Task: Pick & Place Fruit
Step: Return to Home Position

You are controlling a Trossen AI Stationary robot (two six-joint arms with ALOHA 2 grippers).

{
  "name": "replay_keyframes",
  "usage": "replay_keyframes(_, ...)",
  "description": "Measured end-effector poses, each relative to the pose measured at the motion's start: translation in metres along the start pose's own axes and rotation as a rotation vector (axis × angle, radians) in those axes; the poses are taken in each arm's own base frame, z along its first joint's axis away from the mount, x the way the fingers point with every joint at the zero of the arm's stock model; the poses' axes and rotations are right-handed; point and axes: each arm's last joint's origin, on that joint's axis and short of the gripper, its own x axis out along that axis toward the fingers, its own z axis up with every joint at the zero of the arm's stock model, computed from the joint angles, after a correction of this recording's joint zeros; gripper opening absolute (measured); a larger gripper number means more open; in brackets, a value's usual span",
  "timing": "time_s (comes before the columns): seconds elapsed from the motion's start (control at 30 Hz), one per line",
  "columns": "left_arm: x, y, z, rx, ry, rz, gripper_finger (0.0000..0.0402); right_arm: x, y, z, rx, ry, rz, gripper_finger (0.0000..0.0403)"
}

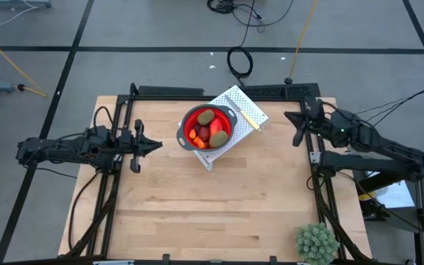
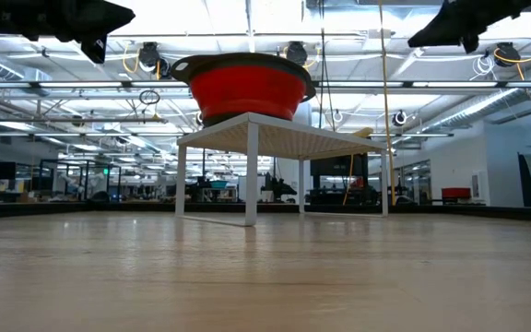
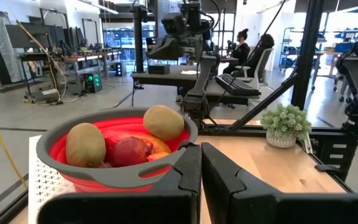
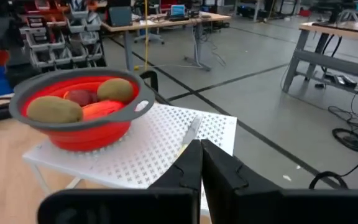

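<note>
Closest to me, at the table's near right corner, sits a spiky green plant [image 1: 316, 243], and from it a wide run of pale wooden table [image 1: 212, 213] stretches bare toward the middle. Halfway up, the two dark arms reach in from the sides. The left gripper [image 3: 201, 149] hangs over the left part of the wood and the right gripper [image 4: 200, 146] over the right edge, each with its fingers pressed together on nothing and aimed at the centre. Between them, toward the far side, a white perforated shelf [image 1: 255, 121] stands on thin legs. On it rests a red bowl [image 1: 190, 121] with a grey rim, and the fruit [image 1: 207, 129] is all inside: two brown-green ovals [image 3: 84, 144], a dark red piece [image 3: 131, 151] and something orange [image 4: 101, 109] beneath. A yellow knife [image 1: 247, 110] lies on the shelf just beside the bowl. Past the table's far edge the grey floor is crossed by dark lines, with a coil of black cable [image 1: 240, 62] and a yellow cord [image 1: 300, 37]. Farther off the room is an open workshop of benches, racks and ceiling lights, where a person [image 3: 241, 42] sits in a chair at a desk.
</note>
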Motion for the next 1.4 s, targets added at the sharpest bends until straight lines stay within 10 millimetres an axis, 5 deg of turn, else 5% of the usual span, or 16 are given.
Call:
replay_keyframes(0.2,0.000,0.000,0.000,0.034,0.000,0.000,0.0010,-0.008,-0.002,-0.010,0.010,0.025,0.008,0.0000)
replay_keyframes(0.5,0.000,0.000,0.000,0.047,-0.001,0.000,0.0010,0.012,0.007,-0.064,0.120,-0.059,0.226,0.0000)
replay_keyframes(0.73,0.000,0.000,0.000,0.042,-0.002,0.000,0.0010,0.009,0.007,-0.089,0.117,-0.091,0.336,0.0000)
replay_keyframes(1.1,0.000,0.000,-0.003,0.046,0.030,0.003,0.0010,-0.019,-0.003,-0.100,0.143,-0.126,0.342,0.0000)
replay_keyframes(1.4,0.002,0.000,-0.025,0.032,-0.027,0.005,0.0010,-0.018,-0.003,-0.109,0.131,-0.035,0.327,0.0000)
